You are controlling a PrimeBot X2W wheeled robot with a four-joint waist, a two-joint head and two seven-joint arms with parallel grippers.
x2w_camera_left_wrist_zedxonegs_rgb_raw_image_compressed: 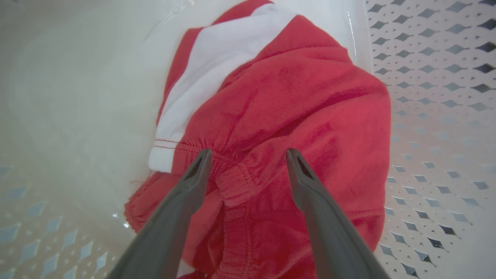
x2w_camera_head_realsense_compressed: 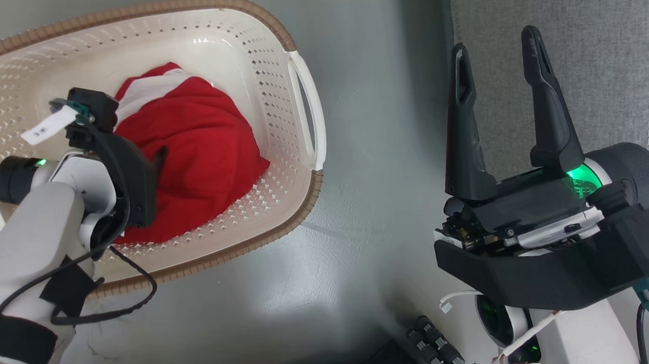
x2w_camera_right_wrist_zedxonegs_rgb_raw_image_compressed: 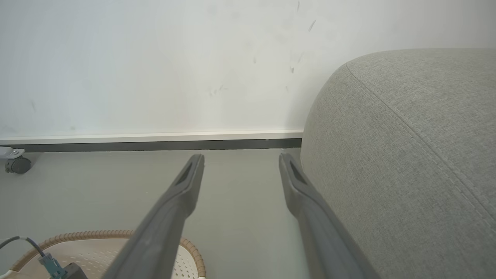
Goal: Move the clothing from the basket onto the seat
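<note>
Down inside the basket (x2w_camera_head_realsense_compressed: 242, 45), the left gripper (x2w_camera_left_wrist_zedxonegs_rgb_raw_image_compressed: 248, 154) spreads its jaws wide over the clothing (x2w_camera_left_wrist_zedxonegs_rgb_raw_image_compressed: 290, 97) (a hemmed fold lies between its fingertips (x2w_camera_left_wrist_zedxonegs_rgb_raw_image_compressed: 199, 166)); the right gripper (x2w_camera_head_realsense_compressed: 495, 41) gapes empty.

- A glossy grey floor (x2w_camera_head_realsense_compressed: 355, 235) is seen beneath everything.
- The basket (x2w_camera_head_realsense_compressed: 236, 50) is set on it at 10 o'clock.
- The seat (x2w_camera_head_realsense_compressed: 607, 64) is placed at 2 o'clock, apart from the basket.

Clothing (x2w_camera_head_realsense_compressed: 200, 156) partly hidden behind left arm (x2w_camera_head_realsense_compressed: 41, 231); basket (x2w_camera_head_realsense_compressed: 236, 50) cut by left edge.
</note>
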